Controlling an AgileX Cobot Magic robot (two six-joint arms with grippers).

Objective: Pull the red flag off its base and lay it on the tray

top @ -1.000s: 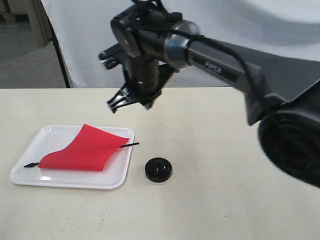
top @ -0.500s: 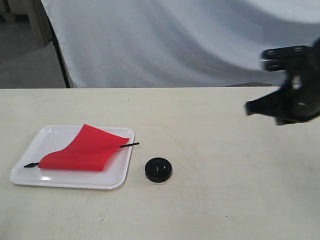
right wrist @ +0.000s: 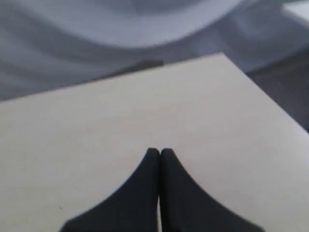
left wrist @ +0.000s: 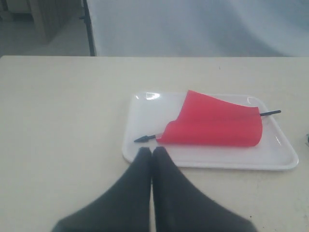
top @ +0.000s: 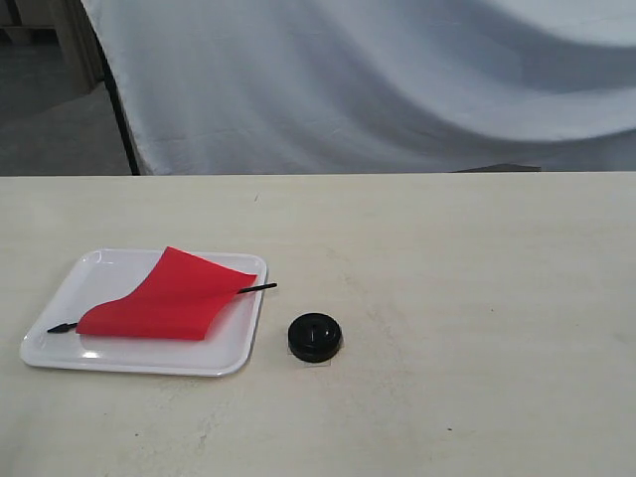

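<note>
The red flag (top: 167,296) lies on the white tray (top: 70,288) at the table's left, its black pointed tip toward the left rim and its stick end past the right rim. The black round base (top: 315,337) stands alone on the table just right of the tray. Neither arm shows in the exterior view. In the left wrist view the left gripper (left wrist: 152,151) is shut and empty, near the tray (left wrist: 207,159) and the flag (left wrist: 215,126). The right gripper (right wrist: 160,152) is shut with nothing in it, over bare table.
A white cloth backdrop (top: 378,79) hangs behind the table's far edge. A black pole (top: 119,119) stands at the back left. The right wrist view shows the table's corner and edge (right wrist: 251,82).
The right arm, which hung above the tray a second ago, has swung away to the right and left the exterior view. Flag, tray and base have not moved.
</note>
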